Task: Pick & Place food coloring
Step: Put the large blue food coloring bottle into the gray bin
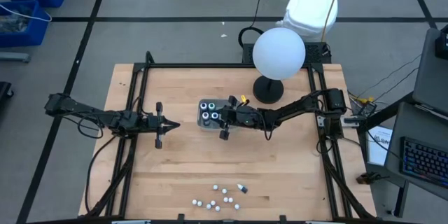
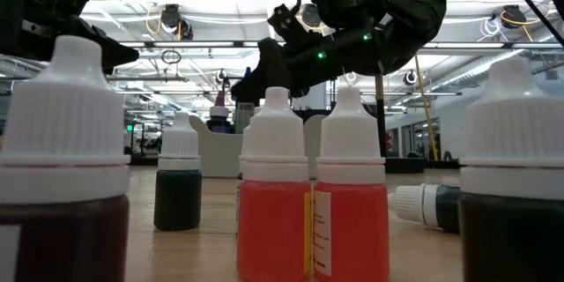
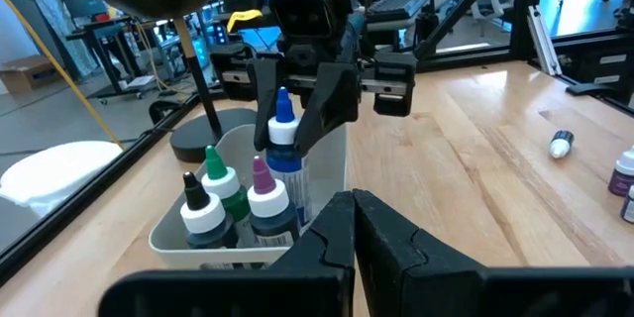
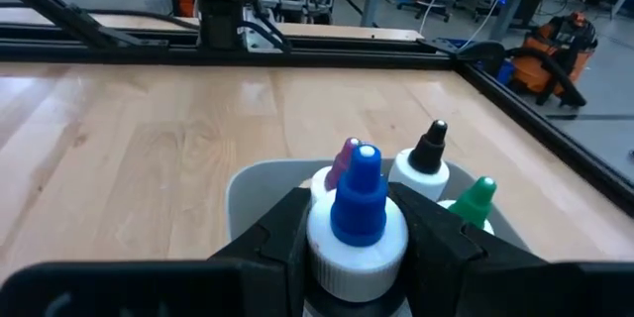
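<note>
Food coloring (image 1: 219,197) on wooden table (image 1: 189,161)

The left tool (image 3: 354,220) sits low in the foreground, its two dark fingers pressed together. Beyond it a grey tray (image 3: 173,236) stands on the wooden bench (image 3: 466,158), holding three small bottles — one black-tipped (image 3: 201,208), one green-tipped (image 3: 222,184), one purple-tipped (image 3: 265,198). The right tool (image 3: 289,134) hangs over the tray, clamped around a blue-tipped bottle (image 3: 283,139) held upright just above the tray's far end. A black stand base (image 3: 203,141) rests beside the tray. Farther across the bench a white-capped bottle (image 3: 562,144) lies on its side — another bottle (image 3: 624,173) stands at the frame's edge.
</note>
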Robot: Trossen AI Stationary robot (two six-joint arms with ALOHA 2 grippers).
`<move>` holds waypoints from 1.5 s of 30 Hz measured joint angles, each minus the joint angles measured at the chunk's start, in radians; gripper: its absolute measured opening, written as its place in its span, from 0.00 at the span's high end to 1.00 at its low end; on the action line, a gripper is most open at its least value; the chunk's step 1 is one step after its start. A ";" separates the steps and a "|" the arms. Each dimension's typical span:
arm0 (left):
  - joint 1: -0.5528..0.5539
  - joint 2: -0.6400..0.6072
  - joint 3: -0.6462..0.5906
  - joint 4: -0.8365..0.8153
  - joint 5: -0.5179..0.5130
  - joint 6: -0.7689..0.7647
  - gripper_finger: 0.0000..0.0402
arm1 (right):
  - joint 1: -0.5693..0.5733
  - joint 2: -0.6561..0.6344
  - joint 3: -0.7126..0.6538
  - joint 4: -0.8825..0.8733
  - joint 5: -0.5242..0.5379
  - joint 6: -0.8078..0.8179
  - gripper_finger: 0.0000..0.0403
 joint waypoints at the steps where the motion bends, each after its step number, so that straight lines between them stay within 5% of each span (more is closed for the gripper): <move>1: 0.000 0.000 0.000 0.000 0.000 0.004 0.98 | 0.000 0.000 0.000 0.000 0.000 0.004 0.73; 37: 0.000 0.000 0.000 0.000 -0.001 0.009 0.98 | -0.009 0.139 0.002 0.129 0.004 -0.003 0.70; 45: 0.000 0.000 0.000 -0.001 -0.001 0.009 0.98 | -0.008 0.141 0.000 0.159 -0.002 -0.002 0.56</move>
